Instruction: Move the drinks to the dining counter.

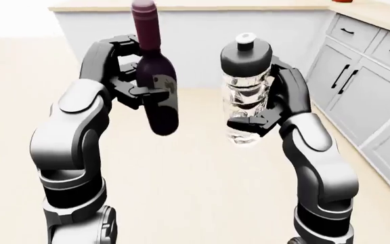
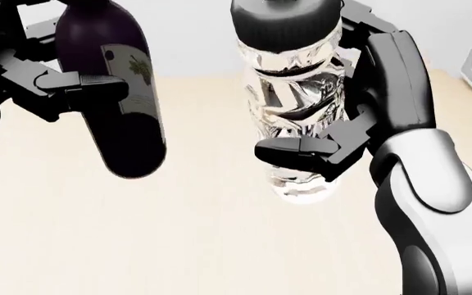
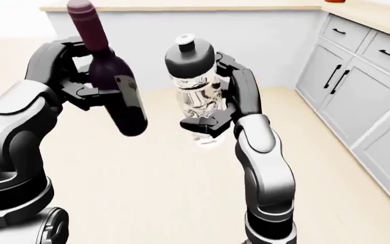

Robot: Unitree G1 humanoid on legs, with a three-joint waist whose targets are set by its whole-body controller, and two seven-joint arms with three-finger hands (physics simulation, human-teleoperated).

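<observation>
Left robot hand (image 1: 130, 84) gripping wine bottle (image 1: 155, 86), right robot hand (image 1: 266, 109) gripping clear water bottle (image 1: 247, 91)

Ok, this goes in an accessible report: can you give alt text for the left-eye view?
Robot holds a wine bottle in its left hand and a clear water bottle in its right hand, above a beige floor. A counter stands ahead, grey cabinets at right.

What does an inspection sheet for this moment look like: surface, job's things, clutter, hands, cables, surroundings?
Surface: counter with a pale top at the top of the left-eye view, a red object partly seen at its right end.
Job's things: wine bottle and water bottle, both held above the floor.
Clutter: a red object on the counter.
Hands: left hand fingers closed round the wine bottle; right hand fingers closed round the water bottle.
Cables: nothing seen.
Surroundings: beige floor; grey cabinets at right.
</observation>
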